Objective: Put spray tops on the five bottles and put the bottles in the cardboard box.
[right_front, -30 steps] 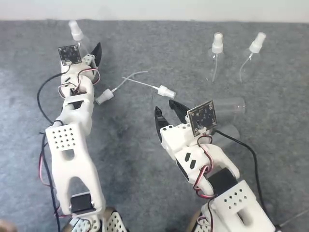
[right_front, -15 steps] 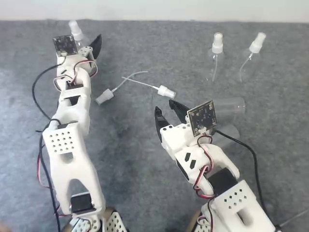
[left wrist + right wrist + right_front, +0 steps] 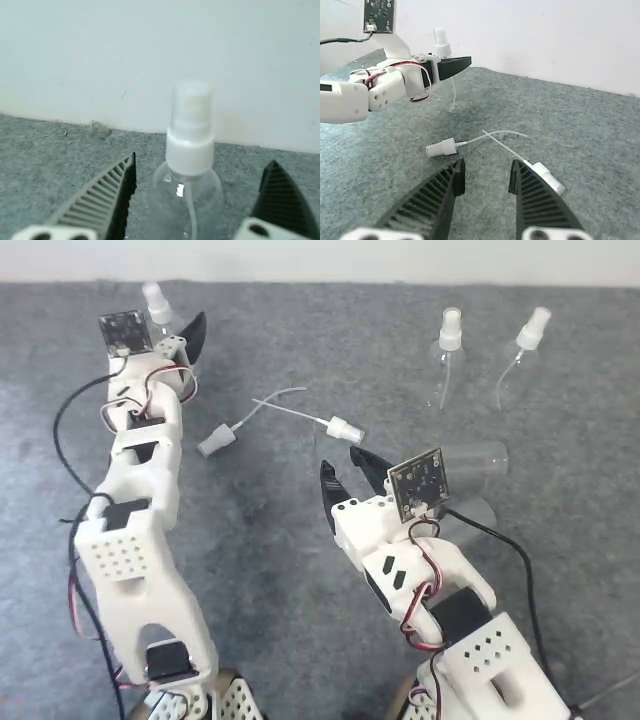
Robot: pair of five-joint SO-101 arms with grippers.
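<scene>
My left end effector (image 3: pixel 202 162) has risen. Wide open, it now straddles the capped bottle (image 3: pixel 186 192), which stands upright on the surface (image 3: pixel 45 145). Judgement: ready to back away.

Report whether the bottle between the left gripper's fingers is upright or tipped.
Upright: the bottle stands with its spray top uppermost, inside the open left gripper.

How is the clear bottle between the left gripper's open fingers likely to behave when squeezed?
The bottle looks empty, so it is probably light and easy to tip. Its smooth rounded body may slip in the left gripper.
</scene>
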